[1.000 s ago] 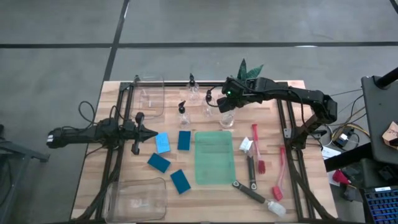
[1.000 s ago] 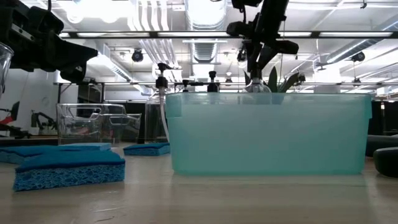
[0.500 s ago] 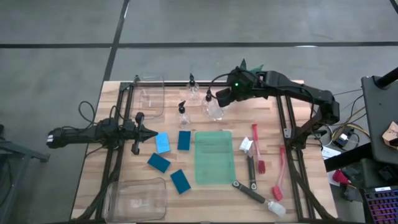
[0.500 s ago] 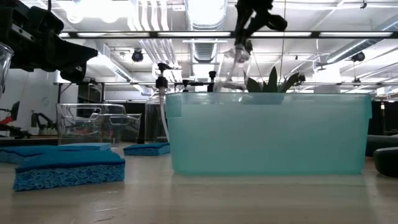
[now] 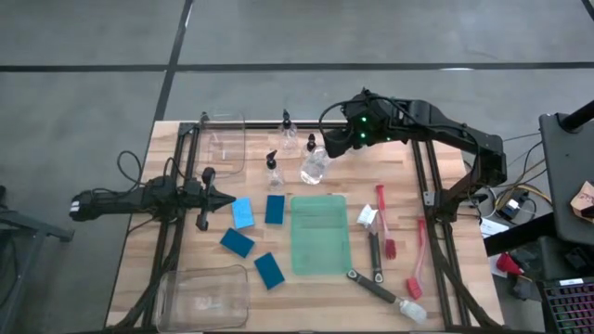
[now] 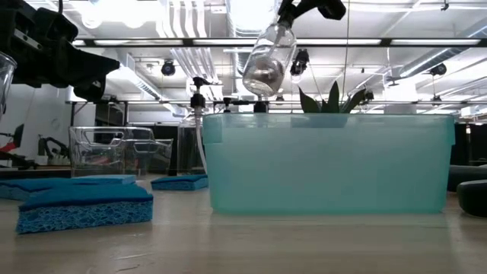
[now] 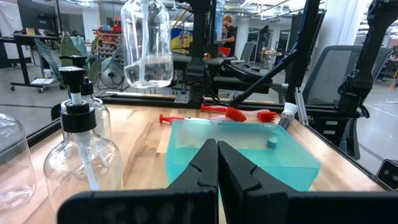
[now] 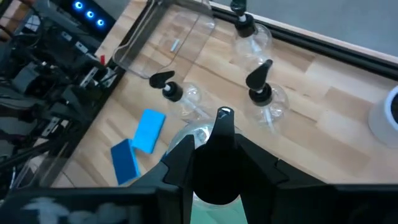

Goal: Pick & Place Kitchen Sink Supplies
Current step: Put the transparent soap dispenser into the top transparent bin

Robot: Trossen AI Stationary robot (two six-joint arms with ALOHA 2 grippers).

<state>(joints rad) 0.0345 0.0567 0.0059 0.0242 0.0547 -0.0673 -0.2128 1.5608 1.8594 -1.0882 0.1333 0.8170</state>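
The right gripper [image 5: 336, 147], fingers clenched on a bottle [image 5: 315, 167] aloft at the teal bin's [image 5: 320, 234] twelve o'clock, seemed mid-carry, a lowering into a bin likely next; the left gripper [image 5: 215, 198] idled at nine, fingers pressed together.

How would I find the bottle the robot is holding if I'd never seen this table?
Start at the green bin in the middle of the table and look just past its far edge. The right gripper holds one clear bottle up in the air, tilted. The other three bottles stand on the wood.

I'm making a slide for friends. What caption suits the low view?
The right gripper holds a clear bottle tilted in the air above the green bin, blue sponges beside it.
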